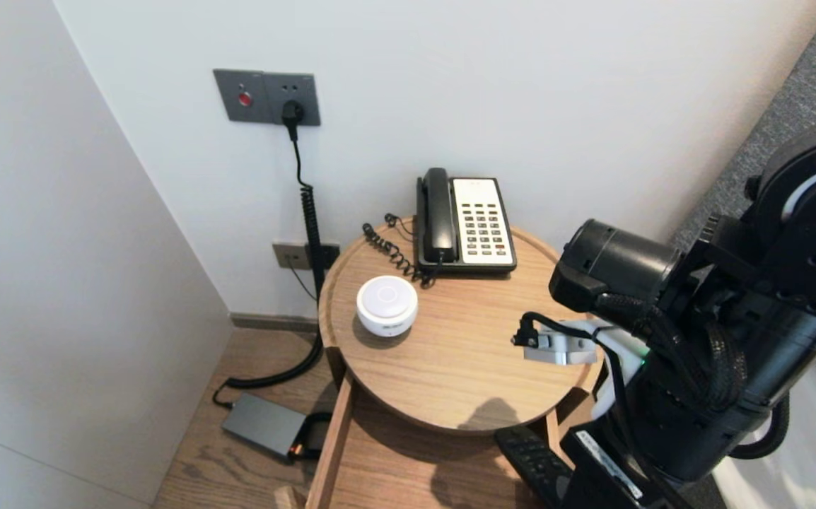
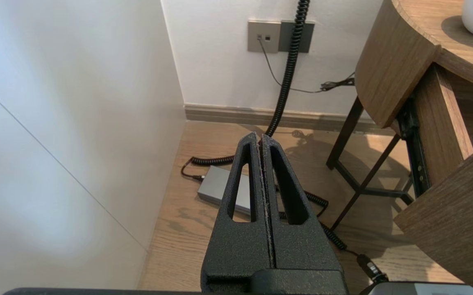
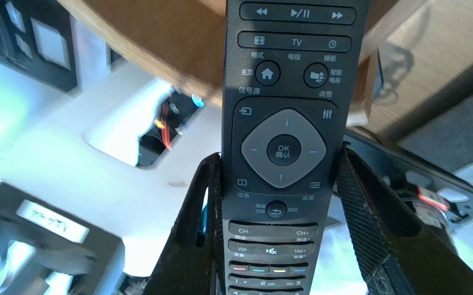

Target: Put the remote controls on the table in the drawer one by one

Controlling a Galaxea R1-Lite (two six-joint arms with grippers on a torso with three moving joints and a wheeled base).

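Down at the front right of the round wooden table (image 1: 450, 367), by the right side of the pulled-out drawer (image 1: 394, 459), a black remote control (image 3: 285, 82) is being clamped by the right gripper (image 3: 279, 153). Its two fingers (image 3: 203, 196) are being pressed against the remote's long sides level with the OK pad, so the jaws are being held apart by the width of the body. The button face is being turned towards the wrist camera, and the remote's far end is being pointed at the underside of the tabletop's rim. From the head view only the remote's end is being shown past the arm, and whether it is touching the drawer cannot be told. On the robot's left, the left gripper (image 2: 260, 139) is being held parked with its fingers pressed together on nothing, pointed at the floor by the wall, where a grey power adapter (image 2: 220, 188) and a coiled black cable (image 2: 287, 69) are being seen. On the tabletop, well apart from the remote, a telephone (image 1: 464, 223) is being stood against the wall and a white round speaker (image 1: 387, 304) nearer the left.
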